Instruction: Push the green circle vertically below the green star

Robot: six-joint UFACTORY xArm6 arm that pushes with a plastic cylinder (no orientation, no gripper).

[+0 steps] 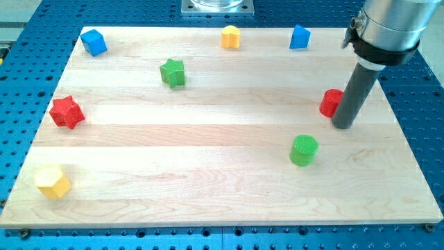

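Observation:
The green circle [304,150] stands on the wooden board toward the view's lower right. The green star [172,72] sits at the upper left of the middle, far to the view's left of the circle and higher. My tip [343,126] rests on the board just up and to the right of the green circle, a short gap apart from it. The rod partly hides a red block [331,103], whose shape I cannot make out, right beside it on its left.
A red star [66,112] is at the left edge, a yellow block [53,181] at the lower left. A blue block [94,42] is at the top left, a yellow block [230,36] and a blue block [299,37] along the top edge.

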